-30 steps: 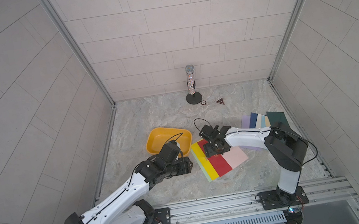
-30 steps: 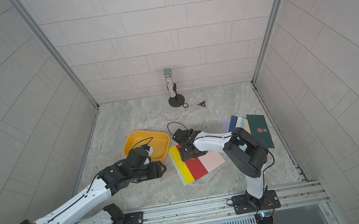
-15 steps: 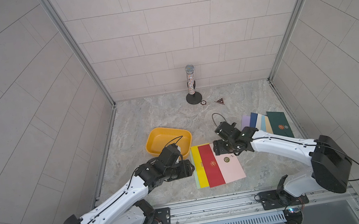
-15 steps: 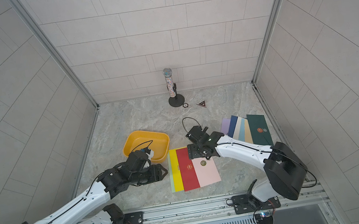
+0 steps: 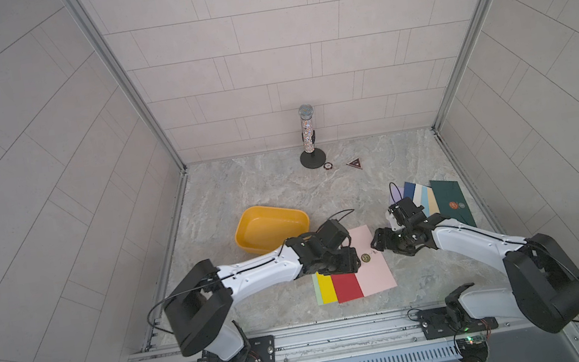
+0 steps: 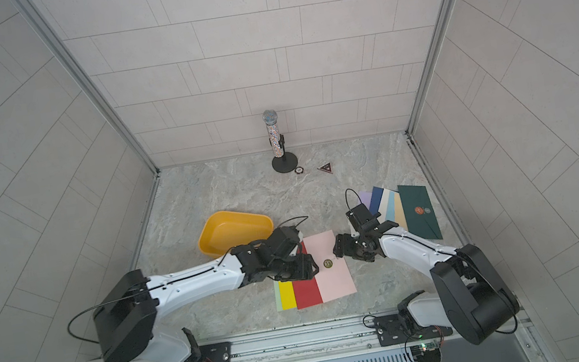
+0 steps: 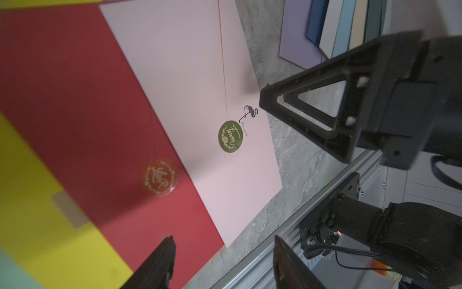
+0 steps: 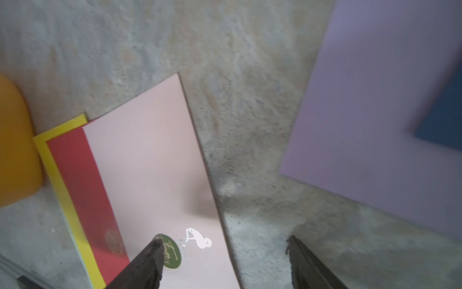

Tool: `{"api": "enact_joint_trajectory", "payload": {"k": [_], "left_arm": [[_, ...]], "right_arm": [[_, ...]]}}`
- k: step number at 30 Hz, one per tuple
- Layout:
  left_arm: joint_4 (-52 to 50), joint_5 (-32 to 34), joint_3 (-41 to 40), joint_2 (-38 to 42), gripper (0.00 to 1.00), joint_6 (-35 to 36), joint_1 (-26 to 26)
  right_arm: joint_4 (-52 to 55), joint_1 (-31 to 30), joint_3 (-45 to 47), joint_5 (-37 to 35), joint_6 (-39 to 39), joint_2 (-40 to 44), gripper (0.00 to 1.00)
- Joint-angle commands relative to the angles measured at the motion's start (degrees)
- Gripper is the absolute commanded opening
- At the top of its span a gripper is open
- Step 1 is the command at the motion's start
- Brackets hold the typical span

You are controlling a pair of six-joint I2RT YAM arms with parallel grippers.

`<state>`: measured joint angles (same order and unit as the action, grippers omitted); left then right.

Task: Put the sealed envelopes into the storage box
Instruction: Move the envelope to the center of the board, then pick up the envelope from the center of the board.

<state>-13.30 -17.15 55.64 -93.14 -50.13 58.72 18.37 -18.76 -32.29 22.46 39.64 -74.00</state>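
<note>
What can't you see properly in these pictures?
- Pale green envelope: both top views, a sliver only; the yellow envelope covers it.
- Red envelope's sticker: left wrist view, blurred, unreadable.
- Lilac envelope: right wrist view, blurred, cut off by the edge.
- Round thing beside the microphone stand: both top views, too small.

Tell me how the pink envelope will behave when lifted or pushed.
The pink envelope looks thin and flat: probably light and floppy, sagging if lifted by one edge. It overlaps the red envelope, so a push would likely slide it, perhaps dragging the red one.
</note>
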Motion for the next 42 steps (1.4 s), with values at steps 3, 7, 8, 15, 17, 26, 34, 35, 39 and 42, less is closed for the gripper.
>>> {"api": "enact_joint_trajectory", "payload": {"k": [3, 7, 8, 15, 17, 26, 34, 35, 39, 42], "left_arm": [[2.46, 1.63, 1.12, -5.80, 0.66, -0.57, 0.54], [3.81, 1.93, 0.07, -8.54, 0.66, -1.41, 0.57], [4.77, 1.96, -0.53, -9.10, 0.66, -1.95, 0.51], [11.30, 0.39, -3.42, -11.97, 0.63, -3.83, 0.26], [11.71, 0.39, -3.73, -12.06, 0.63, -3.97, 0.12], [12.86, -0.17, -4.21, -12.68, 0.63, -4.12, -0.01], [13.97, -0.48, -4.70, -13.12, 0.63, -4.15, 0.00], [14.00, -0.52, -4.75, -13.04, 0.63, -4.17, -0.01], [14.36, -0.81, -4.90, -12.52, 0.63, -4.10, 0.04], [14.70, -0.80, -5.21, -11.73, 0.63, -4.01, -0.01]], "right_arm": [[-5.23, 0.32, 5.37, 7.43, 0.27, -3.00, 0.79], [-7.44, 0.40, 7.09, 9.27, 0.53, -3.60, 0.78], [-7.74, 0.40, 7.32, 9.66, 0.53, -3.80, 0.78], [-10.23, 0.82, 8.20, 14.49, 1.45, -3.42, 0.77], [-10.52, 1.14, 8.28, 16.04, 1.88, -2.31, 0.77], [-9.04, 3.47, 8.44, 21.34, 4.59, 7.73, 0.74], [-7.91, 3.44, 8.72, 23.55, 7.38, 15.51, 0.64], [-7.78, 3.45, 8.80, 23.60, 7.38, 16.03, 0.59], [-7.17, 3.44, 9.62, 22.79, 6.43, 17.03, 0.47], [-3.68, 3.39, 8.89, 20.64, 4.05, 17.39, 0.38]]}}
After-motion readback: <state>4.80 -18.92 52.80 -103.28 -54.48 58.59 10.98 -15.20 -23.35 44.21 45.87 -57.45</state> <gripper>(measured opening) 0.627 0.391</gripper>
